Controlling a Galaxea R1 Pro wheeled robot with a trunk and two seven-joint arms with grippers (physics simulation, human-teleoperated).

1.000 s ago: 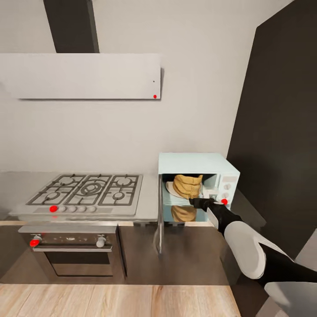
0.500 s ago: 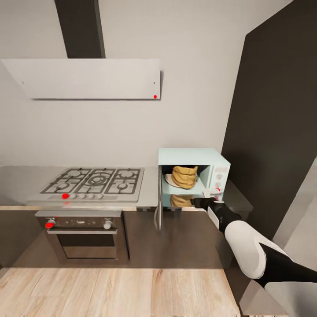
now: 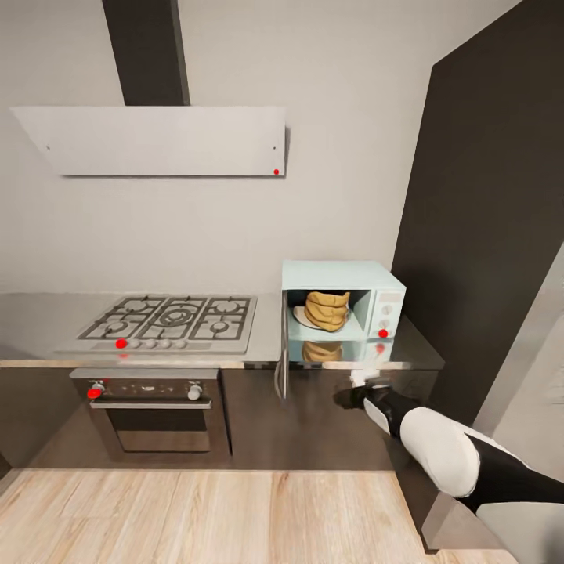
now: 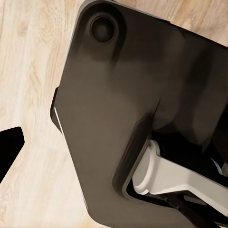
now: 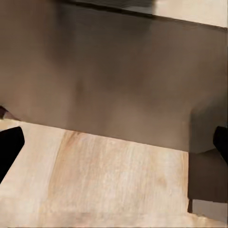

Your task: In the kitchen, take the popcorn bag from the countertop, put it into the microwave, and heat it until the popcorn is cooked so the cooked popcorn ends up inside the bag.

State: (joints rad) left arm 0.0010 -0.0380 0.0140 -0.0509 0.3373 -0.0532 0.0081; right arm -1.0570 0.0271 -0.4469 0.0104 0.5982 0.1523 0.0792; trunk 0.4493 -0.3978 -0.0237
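You had the popcorn bag [image 3: 327, 309] seated inside the microwave [image 3: 342, 310], resting on a white plate [image 3: 301, 317] in the cavity. The microwave stood on the countertop [image 3: 266, 337], just right of the gas hob [image 3: 173, 320], with its door [image 3: 282, 345] swung fully open, edge-on to the head camera. A red marker [image 3: 383, 334] showed on the control panel. Your right gripper [image 3: 354, 392] hung below the counter's front edge, against the dark cabinet fronts [image 3: 329, 419], apart from the microwave. In the right wrist view, dark tips sat at opposite edges, fingers spread and nothing between them. Whether your left gripper was clenched or released, I cannot tell; its camera faced the robot's dark base [image 4: 137, 118] over wood floor [image 4: 28, 71].
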